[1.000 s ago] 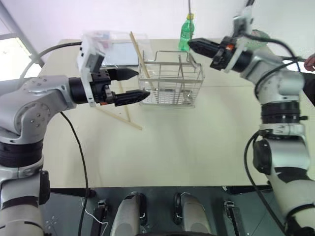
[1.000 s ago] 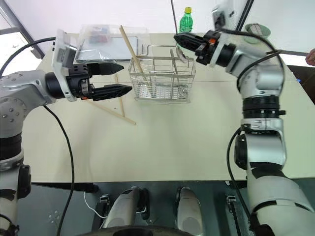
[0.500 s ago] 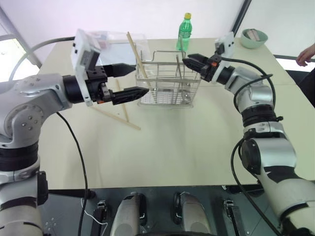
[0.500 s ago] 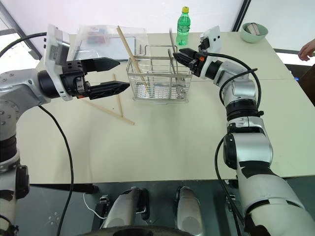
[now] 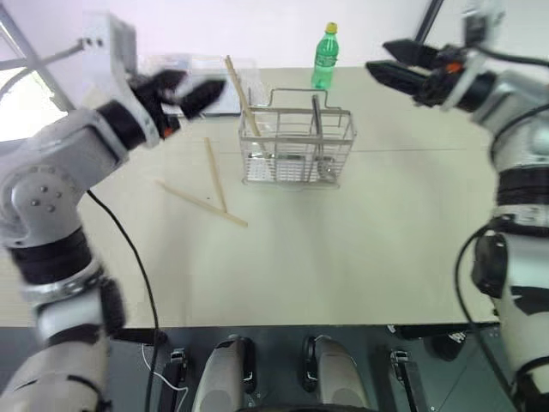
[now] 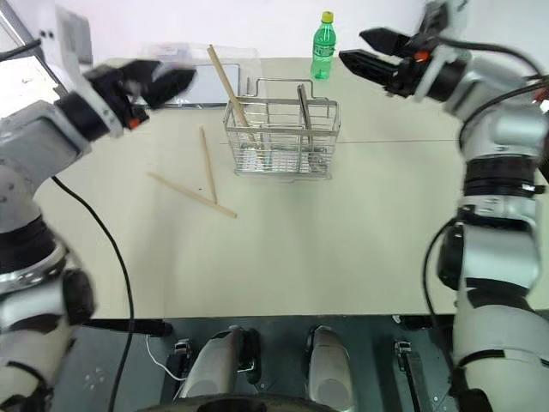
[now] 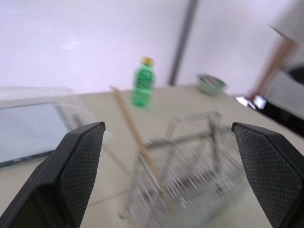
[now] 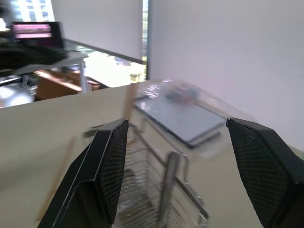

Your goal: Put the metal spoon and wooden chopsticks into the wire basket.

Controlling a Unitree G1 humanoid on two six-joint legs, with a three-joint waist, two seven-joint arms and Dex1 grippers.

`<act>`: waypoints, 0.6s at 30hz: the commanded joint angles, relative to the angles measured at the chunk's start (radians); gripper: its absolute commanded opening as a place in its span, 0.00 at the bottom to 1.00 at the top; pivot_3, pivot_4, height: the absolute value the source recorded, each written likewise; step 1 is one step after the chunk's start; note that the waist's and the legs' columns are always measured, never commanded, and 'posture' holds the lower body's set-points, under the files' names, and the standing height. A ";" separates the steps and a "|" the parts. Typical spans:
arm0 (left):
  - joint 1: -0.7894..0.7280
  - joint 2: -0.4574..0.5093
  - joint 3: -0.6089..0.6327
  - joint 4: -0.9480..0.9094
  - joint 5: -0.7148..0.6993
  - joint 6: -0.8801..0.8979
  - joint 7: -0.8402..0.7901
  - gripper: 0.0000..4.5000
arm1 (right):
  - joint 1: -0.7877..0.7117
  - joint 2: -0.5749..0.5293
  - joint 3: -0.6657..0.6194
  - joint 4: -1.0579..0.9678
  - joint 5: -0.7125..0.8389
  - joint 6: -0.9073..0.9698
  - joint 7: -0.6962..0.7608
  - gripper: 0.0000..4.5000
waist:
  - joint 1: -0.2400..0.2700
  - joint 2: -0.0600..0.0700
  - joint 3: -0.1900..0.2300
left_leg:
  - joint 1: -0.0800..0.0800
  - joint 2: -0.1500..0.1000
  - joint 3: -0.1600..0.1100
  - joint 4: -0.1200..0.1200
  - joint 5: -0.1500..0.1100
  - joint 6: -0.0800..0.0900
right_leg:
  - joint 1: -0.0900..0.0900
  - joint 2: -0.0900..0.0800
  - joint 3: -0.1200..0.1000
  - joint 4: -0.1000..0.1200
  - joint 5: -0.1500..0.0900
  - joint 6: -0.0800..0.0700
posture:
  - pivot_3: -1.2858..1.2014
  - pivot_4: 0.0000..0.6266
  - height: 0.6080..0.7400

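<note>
Chopsticks come first: one wooden chopstick (image 6: 226, 86) stands tilted in the left part of the wire basket (image 6: 281, 137), its top end leaning toward the far left above the rim. Two more chopsticks lie flat on the table (image 6: 326, 240), just left of the basket: one (image 6: 206, 163) runs near to far, the other (image 6: 190, 194) lies slantwise and nearer, and their near ends come close together. The metal spoon (image 6: 303, 103) stands upright inside the basket, toward its right side, with the handle rising past the rim beside the wire top handle.

My left gripper (image 6: 150, 81) hangs in the air to the far left of the basket, over the table's far left part, its two black fingers spread wide and holding nothing. My right gripper (image 6: 364, 50) hangs to the far right of the basket, raised above the table, pointing leftward; its fingers are parted too and hold nothing.

A green bottle (image 6: 322, 45) with a yellow cap stands on the table beyond the basket. A clear plastic-wrapped flat tray (image 6: 193, 73) lies at the far left of the table, behind the basket's left corner. From my left wrist a pale green bowl (image 7: 212, 84) is visible far off on the table.
</note>
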 commanded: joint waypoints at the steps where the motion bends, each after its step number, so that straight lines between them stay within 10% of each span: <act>1: -0.062 -0.090 0.181 -0.041 0.223 0.304 0.321 1.00 | 0.088 -0.067 -0.012 -0.217 0.103 0.147 0.089 0.74 | -0.005 -0.001 -0.001 | 0.002 0.000 0.000 0.000 -0.001 0.001 | 0.002 0.000 0.000 -0.001 0.000 0.000 | 0.52 0.24 0.75; 8: -0.122 -0.301 0.428 -0.075 0.475 0.320 0.646 1.00 | 0.311 -0.152 -0.033 -0.488 0.213 0.270 0.134 0.74 | -0.001 -0.004 0.001 | 0.001 0.000 0.000 0.000 0.001 -0.002 | 0.000 0.000 0.000 0.001 0.000 0.000 | 0.52 0.24 0.75; 18: -0.208 -0.341 0.460 0.287 0.611 0.154 0.584 1.00 | 0.364 -0.102 -0.048 -0.540 0.259 0.285 0.041 0.74 | 0.036 -0.008 0.001 | 0.000 0.000 0.001 0.001 0.000 -0.006 | -0.001 -0.001 0.000 0.000 0.000 0.000 | 0.52 0.24 0.75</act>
